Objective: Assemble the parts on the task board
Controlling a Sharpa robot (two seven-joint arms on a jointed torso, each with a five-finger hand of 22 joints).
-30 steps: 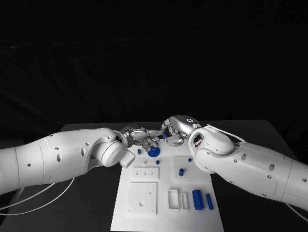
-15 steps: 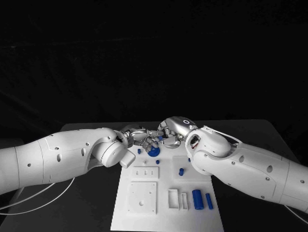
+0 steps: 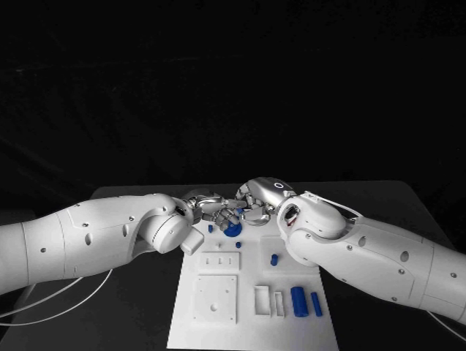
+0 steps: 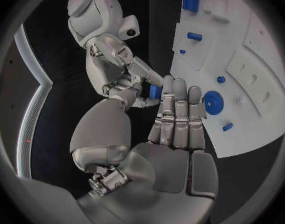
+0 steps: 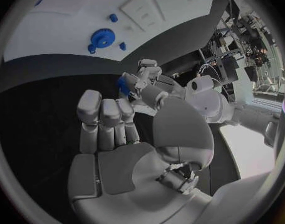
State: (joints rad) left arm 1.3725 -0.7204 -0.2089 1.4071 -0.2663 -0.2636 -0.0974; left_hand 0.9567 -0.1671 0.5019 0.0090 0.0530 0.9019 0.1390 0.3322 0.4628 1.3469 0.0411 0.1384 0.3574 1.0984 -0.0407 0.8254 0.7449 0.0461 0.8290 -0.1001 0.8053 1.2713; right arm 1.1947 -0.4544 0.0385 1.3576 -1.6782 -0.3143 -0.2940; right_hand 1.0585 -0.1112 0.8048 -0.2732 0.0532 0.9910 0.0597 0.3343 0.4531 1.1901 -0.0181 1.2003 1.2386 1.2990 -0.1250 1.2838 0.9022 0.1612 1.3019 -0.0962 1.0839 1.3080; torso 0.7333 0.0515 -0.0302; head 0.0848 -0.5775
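Observation:
The white task board [image 3: 249, 329] lies lengthwise on the black table. Both hands meet above its far end. A small blue part [image 3: 239, 212] sits between their fingertips. My right hand [image 3: 260, 201] pinches this part [image 5: 123, 83] between thumb and a finger. My left hand [image 3: 213, 209] reaches in with its fingers straight, fingertips [image 4: 170, 84] against the part [image 4: 155, 91]; I cannot tell whether it grips. A blue gear [image 3: 233, 229] lies on the board just below the hands, also in the left wrist [image 4: 213, 102] and right wrist [image 5: 102, 39] views.
A short blue peg [image 3: 275, 259] stands mid-board. Two blue cylinders [image 3: 299, 301] [image 3: 316, 304] lie by white slots at the near right. A small blue piece [image 3: 210, 229] lies left of the gear. White raised blocks [image 3: 216, 298] occupy the near left.
My right hand and forearm have shifted left toward the left hand, carrying the blue part slightly left and down. The left arm has stayed put.

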